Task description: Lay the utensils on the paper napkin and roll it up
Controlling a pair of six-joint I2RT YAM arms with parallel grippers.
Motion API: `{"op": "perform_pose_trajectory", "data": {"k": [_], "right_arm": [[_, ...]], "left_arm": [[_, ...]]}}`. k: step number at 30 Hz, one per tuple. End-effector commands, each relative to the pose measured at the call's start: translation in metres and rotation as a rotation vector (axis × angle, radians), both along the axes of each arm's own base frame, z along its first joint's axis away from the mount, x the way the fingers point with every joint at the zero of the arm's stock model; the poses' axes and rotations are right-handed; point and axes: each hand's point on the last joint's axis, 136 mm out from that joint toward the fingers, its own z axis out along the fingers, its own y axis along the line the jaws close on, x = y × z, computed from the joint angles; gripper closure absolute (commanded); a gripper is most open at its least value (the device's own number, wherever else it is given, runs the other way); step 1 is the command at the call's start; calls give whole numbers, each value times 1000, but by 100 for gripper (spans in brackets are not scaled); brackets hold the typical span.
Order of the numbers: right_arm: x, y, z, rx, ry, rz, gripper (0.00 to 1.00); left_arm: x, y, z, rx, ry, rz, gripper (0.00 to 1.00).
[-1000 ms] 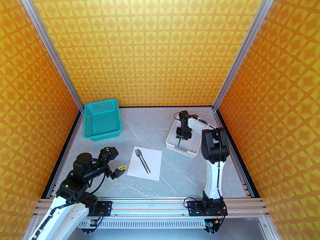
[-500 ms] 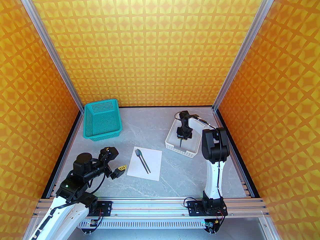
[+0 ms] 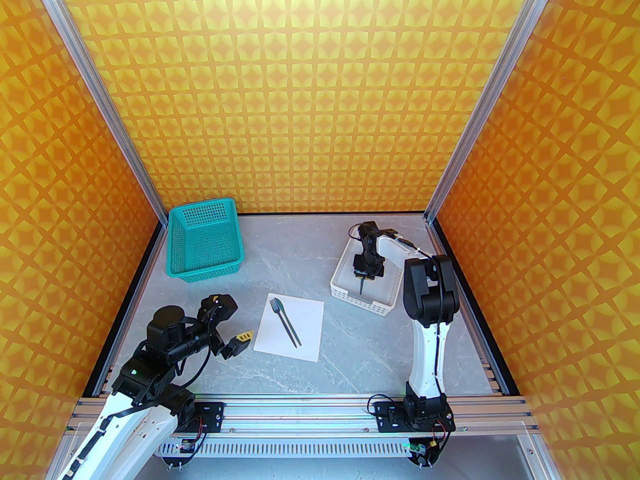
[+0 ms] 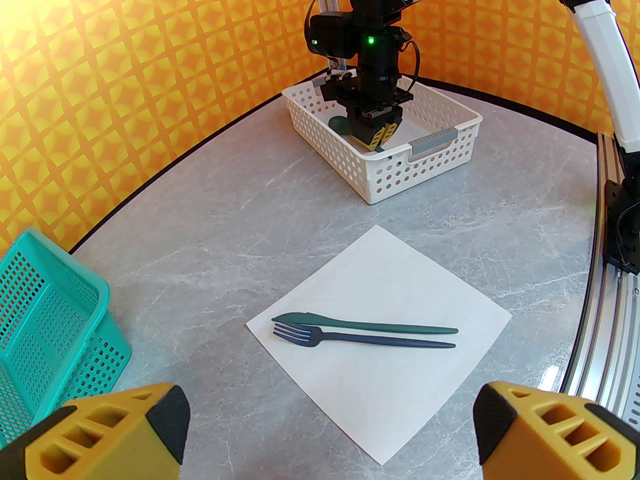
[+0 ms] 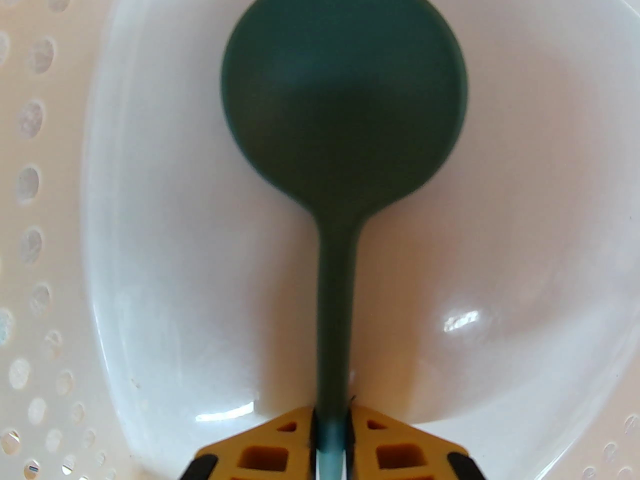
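In the right wrist view the right gripper [image 5: 330, 448] sat at the bottom centre of the frame. Its two yellow fingers [image 5: 222, 455] were closed almost fully on the handle of the spoon [image 5: 345, 93]. The handle ran straight up from between them. The round dark green bowl stood in the upper centre, over the smooth floor of the white tray [image 5: 30, 183] (whether the bowl touched that floor I could not tell). In the top external view this gripper was at the right centre of the frame, pointing down inside the tray, and a short end of the spoon stuck out below it.

The paper napkin [image 3: 305, 328] lay flat on the grey table [image 3: 350, 358] in the lower centre, down and left of the tray and apart from it. On the napkin the fork [image 4: 300, 335] and the knife [image 4: 350, 324] lay close side by side, nearly parallel, with their heads toward the upper left of the top view.

The left gripper [image 4: 330, 433] was wide open and held nothing. Its fingers showed in the two lower corners of the left wrist view, with the napkin ahead of them. In the top view it was just left of the napkin's lower left corner. A teal basket [image 3: 205, 268] stood at the upper left of the table, well apart from the napkin
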Motion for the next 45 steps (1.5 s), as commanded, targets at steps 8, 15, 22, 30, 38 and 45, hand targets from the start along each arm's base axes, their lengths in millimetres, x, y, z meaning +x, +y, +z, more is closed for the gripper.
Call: {"op": "perform_pose_trajectory", "data": {"k": [8,15,22,30,38,45], "right_arm": [[1,-8,27,-49,-42,25,83],[2,-12,49,-72,-80,33,83],[2,-14,74,-77,-129,31,83],[0,-13,103,-65,-177,37,83],[-19,-10,130,-76,-188,98,86],[-43,19,154,-83,-223,200,86]], "left_arm": [[-6,-2,-7,10,15,-29,1],[-6,-2,-7,11,14,-31,1],[-6,-2,-7,10,14,-30,1],[-7,-3,-7,10,14,-32,1],[-7,-3,-6,12,8,-35,1],[-7,-3,-6,16,-1,-38,1]]}}
